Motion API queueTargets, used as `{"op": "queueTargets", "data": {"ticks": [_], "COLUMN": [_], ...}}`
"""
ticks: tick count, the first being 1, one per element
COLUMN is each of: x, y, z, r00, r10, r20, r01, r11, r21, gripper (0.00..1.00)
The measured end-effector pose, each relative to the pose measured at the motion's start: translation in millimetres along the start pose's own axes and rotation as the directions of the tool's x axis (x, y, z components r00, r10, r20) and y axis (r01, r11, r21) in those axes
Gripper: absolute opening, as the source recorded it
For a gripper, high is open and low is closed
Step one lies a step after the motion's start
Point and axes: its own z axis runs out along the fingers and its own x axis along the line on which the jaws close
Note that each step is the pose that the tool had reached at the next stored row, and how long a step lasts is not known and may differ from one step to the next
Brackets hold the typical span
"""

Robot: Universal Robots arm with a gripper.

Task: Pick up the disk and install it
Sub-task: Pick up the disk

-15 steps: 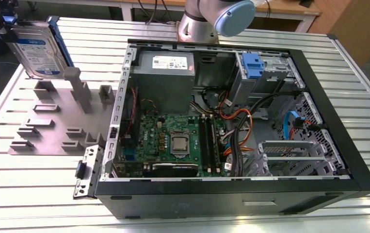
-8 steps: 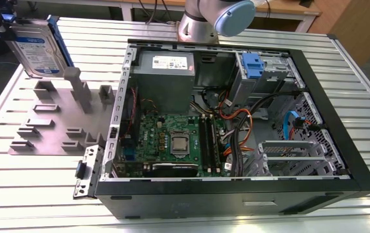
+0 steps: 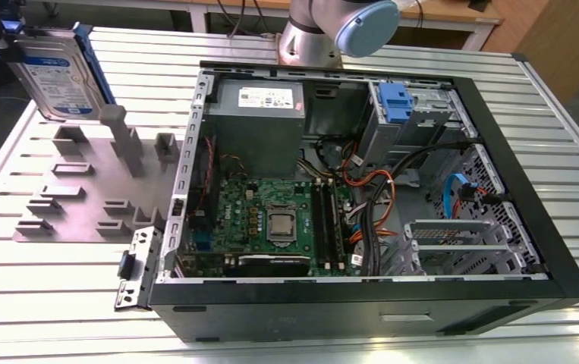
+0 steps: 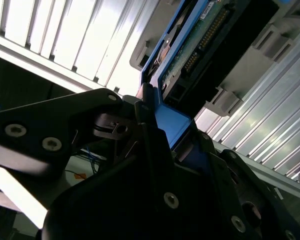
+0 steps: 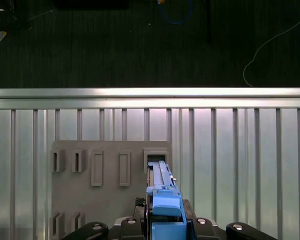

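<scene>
The disk [image 3: 58, 74], a silver-grey drive with a white-and-blue label in a blue carrier, stands tilted on edge at the exterior view's far left, over the grey fixture plate [image 3: 82, 201]. My gripper [image 3: 4, 32] is shut on its upper end. In the first wrist view the blue carrier [image 5: 164, 209] sits edge-on between the black fingers of the gripper [image 5: 165, 224], above an upright slot [image 5: 156, 156] in the plate. The second wrist view shows the gripper [image 4: 159, 131] clamped on the carrier [image 4: 174, 122], with the disk's circuit-board side [image 4: 202, 42] beyond. Whether the disk's lower end touches the fixture cannot be told.
An open black computer case [image 3: 532, 227] lies at the exterior view's right, with a motherboard [image 3: 269, 224], a grey power supply [image 3: 259, 114], cables and a drive bay holding a blue bracket [image 3: 395, 102]. The arm's base [image 3: 319, 34] stands behind the case. Everything rests on a ribbed metal table [image 3: 56, 288].
</scene>
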Motion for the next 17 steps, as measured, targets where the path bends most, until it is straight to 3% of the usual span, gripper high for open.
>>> {"op": "queueTargets", "data": {"ticks": [17], "x": [-0.1], "y": [0.0], "z": [-3.6], "r00": [1.0], "r10": [0.0], "r20": [0.0], "r01": [0.0], "r11": [1.0], "r21": [0.0], "gripper": [0.36]}}
